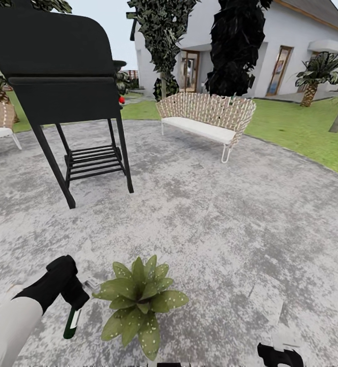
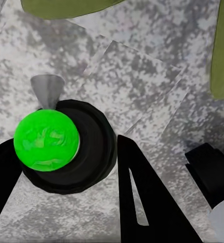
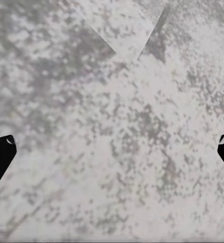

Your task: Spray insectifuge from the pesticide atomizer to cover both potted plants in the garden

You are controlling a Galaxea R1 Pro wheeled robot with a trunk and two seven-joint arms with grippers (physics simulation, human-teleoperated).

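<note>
Left end effector (image 1: 73,300) grasping pesticide atomizer (image 1: 72,322), head visible; right end effector (image 3: 112,147) released, tips visible.

Head cam looks down; wrist cams near patio (image 1: 214,214).

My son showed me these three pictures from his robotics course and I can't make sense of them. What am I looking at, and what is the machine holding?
These are simulator renders from a two-armed wheeled robot on a grey paved patio. The big picture comes from its head camera, looking down and forward. The other two come from cameras by each gripper, looking along its fingers.

In the head view, the left gripper is shut on a dark spray bottle, which hangs beside a potted plant with speckled leaves. The left wrist view looks down on that bottle, gripped between black fingers. The right gripper is open over bare paving.

Farther off stand a black grill, a wicker bench and a white house.
</note>
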